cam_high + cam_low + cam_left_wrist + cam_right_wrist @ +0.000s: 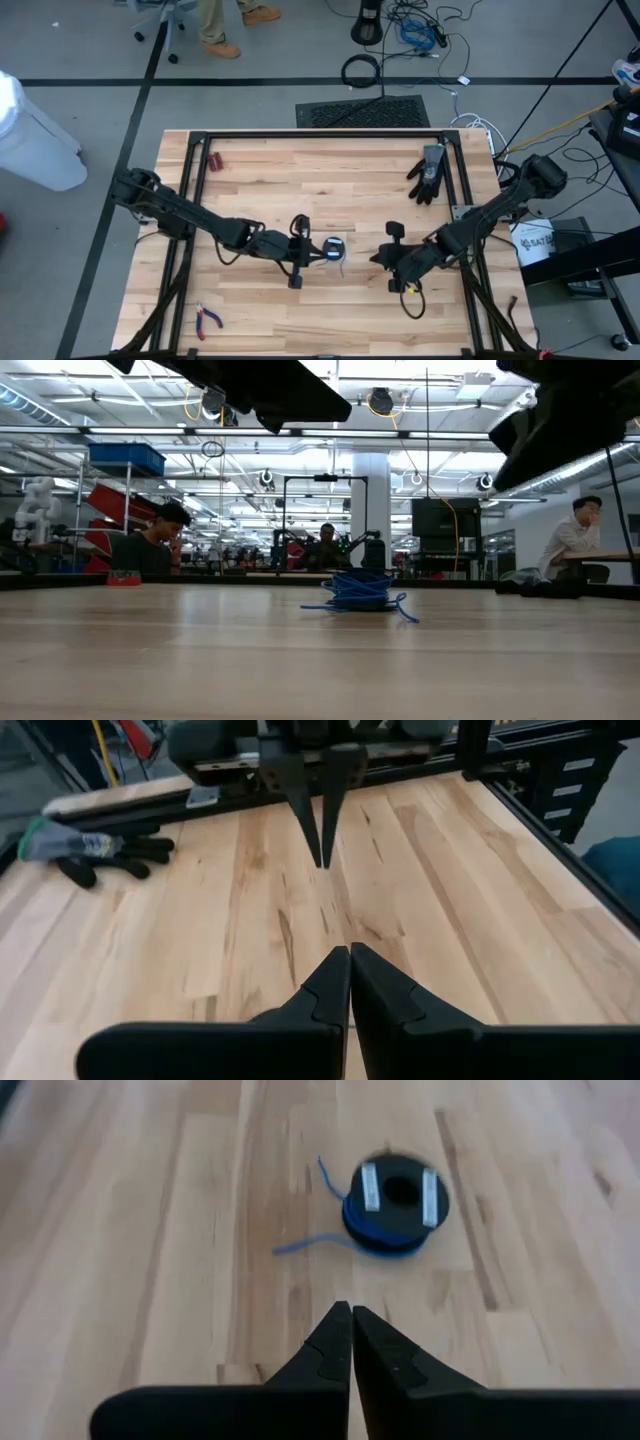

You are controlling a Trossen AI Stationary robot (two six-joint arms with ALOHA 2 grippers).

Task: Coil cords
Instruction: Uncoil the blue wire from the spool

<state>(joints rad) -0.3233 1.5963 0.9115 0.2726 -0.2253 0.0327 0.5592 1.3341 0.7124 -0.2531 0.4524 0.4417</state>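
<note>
You have the cord point(334, 249) lying wound on the table point(330, 180) near its middle (two loose blue ends stick out), between both grippers. Your left gripper point(298, 250) and right gripper point(392, 258) hover with fingers together, holding nothing.

Both arms are dark, nearly black, built of slim tubular links joined by bulkier rounded joints, with a thicker block at each wrist. The left claw point(297, 252) and the right claw point(392, 257) each carry two matte black fingers point(322, 995) that are broad at the base, stepped along the inner edge and tapered to narrow pointed tips. A thin black cable with a small yellow piece on it loops beside the right arm's wrist.
</note>
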